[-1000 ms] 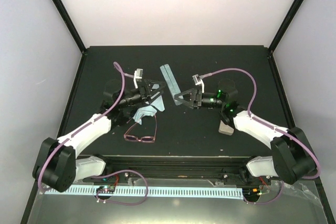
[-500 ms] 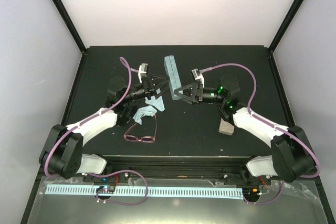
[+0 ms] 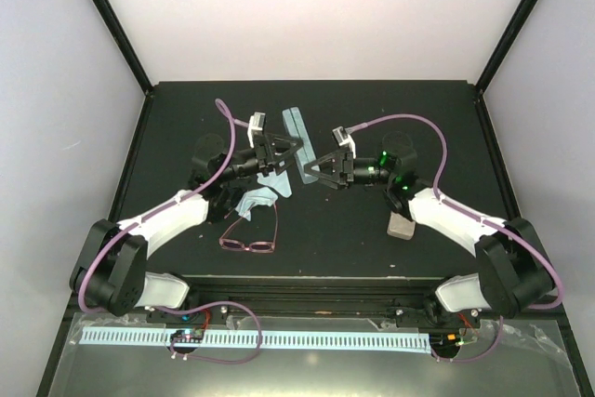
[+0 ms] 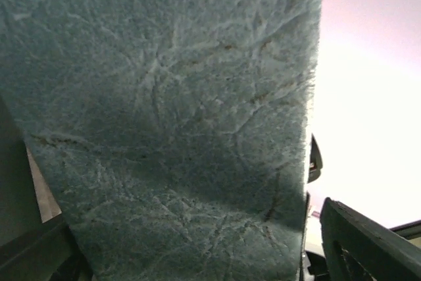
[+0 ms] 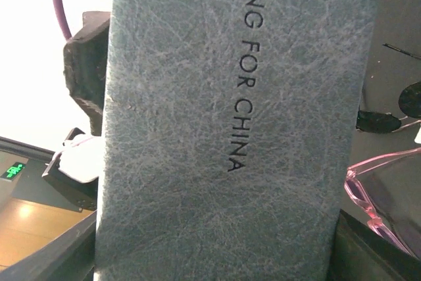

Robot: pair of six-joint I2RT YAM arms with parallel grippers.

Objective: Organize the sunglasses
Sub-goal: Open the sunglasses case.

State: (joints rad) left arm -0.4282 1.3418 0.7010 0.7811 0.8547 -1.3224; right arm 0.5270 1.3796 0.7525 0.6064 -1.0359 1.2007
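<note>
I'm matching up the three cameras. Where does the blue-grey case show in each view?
Top external: the blue-grey case is a slanted strip just above the picture's centre.
Left wrist: its textured face fills the left and middle.
Right wrist: it fills the middle, with printed lettering running down it.
Shared landmark: the pink-maroon sunglasses, below and left of the case from above, at the lower right edge of the right wrist view, absent from the left wrist view.

- The left arm (image 3: 172,218) stretches forward and inward to the blue-grey case (image 3: 296,127); the left gripper (image 3: 290,148) sits at the case's left, jaws spread wide around it.
- The right arm (image 3: 456,220) reaches in from the case's right; the right gripper (image 3: 310,169) clamps its near end.
</note>
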